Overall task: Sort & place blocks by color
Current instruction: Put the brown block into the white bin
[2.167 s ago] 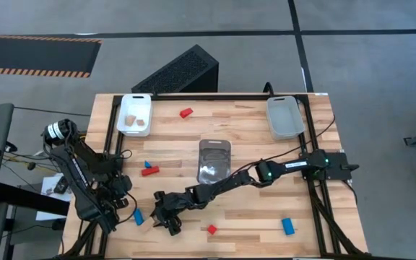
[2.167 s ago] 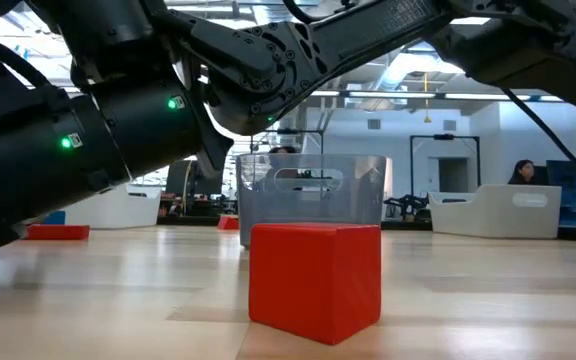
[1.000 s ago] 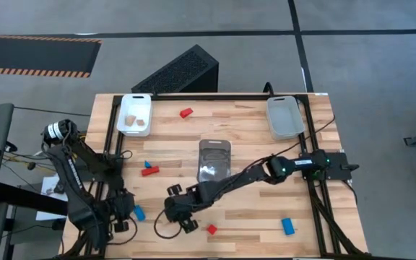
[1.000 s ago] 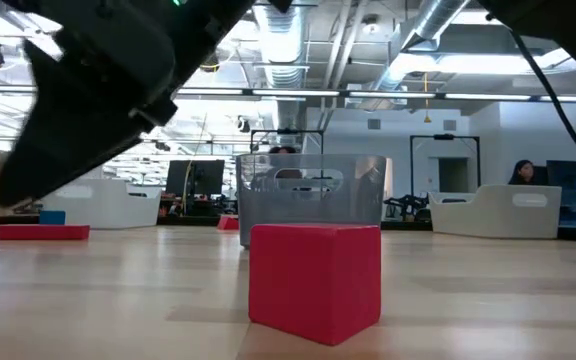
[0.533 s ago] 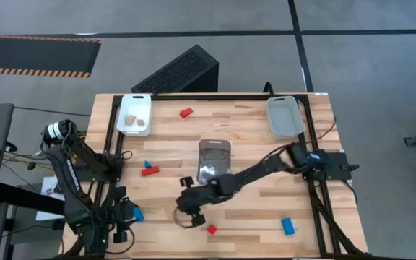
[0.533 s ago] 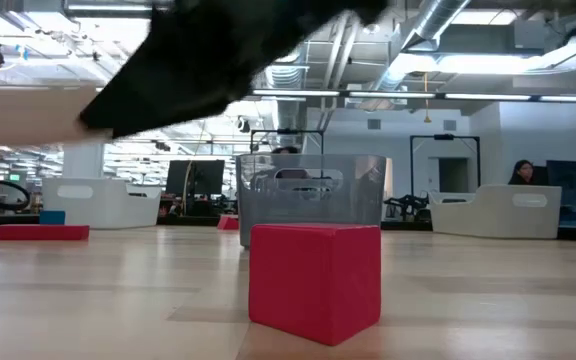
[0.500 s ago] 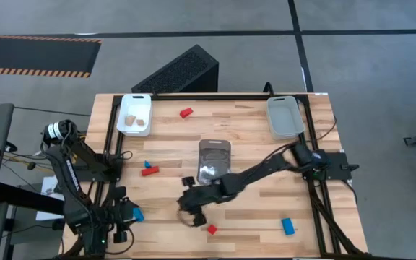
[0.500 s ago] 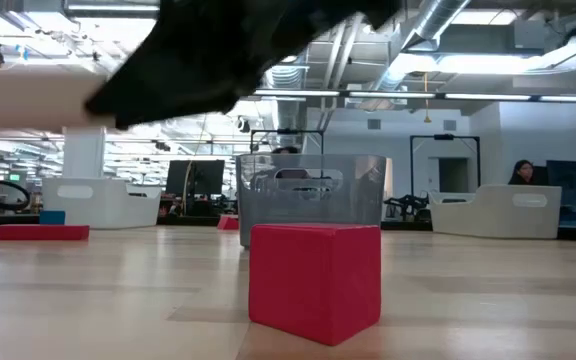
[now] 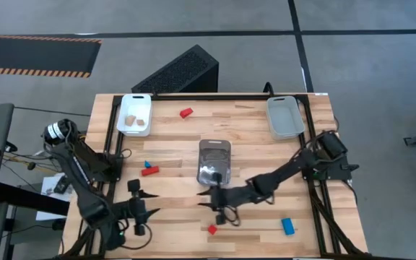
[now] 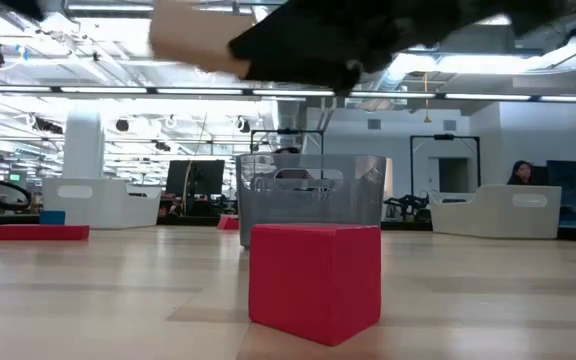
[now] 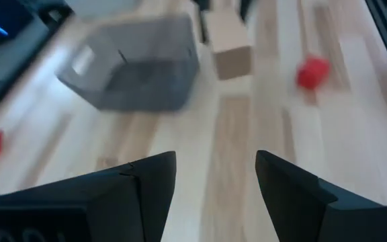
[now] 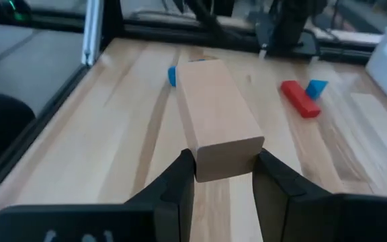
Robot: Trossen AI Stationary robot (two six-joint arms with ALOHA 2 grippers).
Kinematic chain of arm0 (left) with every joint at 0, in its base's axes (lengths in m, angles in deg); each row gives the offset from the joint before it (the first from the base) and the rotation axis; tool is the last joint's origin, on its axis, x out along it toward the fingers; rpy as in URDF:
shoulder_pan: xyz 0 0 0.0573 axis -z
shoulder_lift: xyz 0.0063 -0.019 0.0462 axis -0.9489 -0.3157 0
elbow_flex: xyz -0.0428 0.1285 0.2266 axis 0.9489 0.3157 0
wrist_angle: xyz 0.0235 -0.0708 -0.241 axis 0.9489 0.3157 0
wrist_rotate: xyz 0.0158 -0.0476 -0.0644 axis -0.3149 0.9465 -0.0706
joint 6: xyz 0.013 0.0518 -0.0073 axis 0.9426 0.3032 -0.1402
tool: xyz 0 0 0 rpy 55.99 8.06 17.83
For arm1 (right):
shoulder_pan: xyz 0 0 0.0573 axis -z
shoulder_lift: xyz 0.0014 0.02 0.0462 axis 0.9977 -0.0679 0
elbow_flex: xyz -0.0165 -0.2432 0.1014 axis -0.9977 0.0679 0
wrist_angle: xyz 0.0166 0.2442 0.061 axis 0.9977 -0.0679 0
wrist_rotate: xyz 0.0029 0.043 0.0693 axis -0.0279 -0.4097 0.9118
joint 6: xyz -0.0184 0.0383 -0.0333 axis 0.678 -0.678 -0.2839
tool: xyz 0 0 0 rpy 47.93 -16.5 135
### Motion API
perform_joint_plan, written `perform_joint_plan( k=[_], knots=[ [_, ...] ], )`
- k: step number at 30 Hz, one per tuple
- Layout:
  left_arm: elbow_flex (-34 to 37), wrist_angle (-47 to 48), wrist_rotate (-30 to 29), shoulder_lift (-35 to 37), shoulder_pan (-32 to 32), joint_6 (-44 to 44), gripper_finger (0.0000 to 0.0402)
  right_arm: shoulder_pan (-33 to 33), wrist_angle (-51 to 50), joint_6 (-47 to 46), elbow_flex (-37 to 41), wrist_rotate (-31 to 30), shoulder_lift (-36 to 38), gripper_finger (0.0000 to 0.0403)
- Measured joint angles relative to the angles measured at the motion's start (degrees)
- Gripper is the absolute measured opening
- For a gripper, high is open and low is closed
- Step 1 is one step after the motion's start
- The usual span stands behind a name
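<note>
While the red cube [image 9: 211, 230] sits alone at the near edge of the tabletop [image 9: 258, 144], the right gripper [image 9: 224, 207] hangs just beyond it, its fingers [image 12: 274, 178] clamped on a plain wood block [image 12: 217, 128] that juts out past them. Over on the near left, the left gripper [image 9: 137, 207] hovers with its fingers [image 11: 291, 191] spread apart and nothing between them.

Counting outward: one blue block [image 9: 288, 226] lies near the front right, and the right wrist view shows another small blue block [image 12: 172, 75] near the table's edge. Farther in, left of centre, a flat red block [image 9: 151, 171] and a blue wedge [image 9: 147, 165] rest touching or nearly so. One grey tray [image 9: 214, 160] stands mid-table just behind the right gripper. At the far side, one more red block [image 9: 185, 113] lies between two trays: a white tray [image 9: 123, 126] on the left holding two wood blocks [image 9: 131, 118], and a clear tray [image 9: 285, 117] on the right.
</note>
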Motion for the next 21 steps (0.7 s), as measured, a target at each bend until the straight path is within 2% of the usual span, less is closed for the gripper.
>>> perform_joint_plan(
  k=[4, 7, 11, 14, 21],
  knots=[
    [0.0, -6.3, -5.0, 0.0, -3.6, 7.9, 0.0212, -1.8, 18.2, -0.8, 9.6, -3.5, 1.4, 0.0124],
    [0.0, -13.1, -4.7, 0.0, -6.9, 16.3, 0.0237, -2.3, 27.1, -0.7, 13.4, -5.7, 1.4, 0.0124],
    [0.0, -25.9, 1.3, -0.6, -12.1, 30.3, 0.0268, -2.3, 29.8, 1.1, 14.1, -6.8, 1.4, 0.0124],
    [0.0, -33.8, 3.9, -0.7, -15.7, 37.2, 0.0277, -2.3, 31.5, 2.5, 13.8, -6.9, 1.4, 0.0124],
    [0.0, -37.8, 12.1, -0.3, -22.6, 39.0, 0.0279, -3.5, 31.7, 7.2, 13.2, -12.6, 1.4, 0.0124]
  ],
)
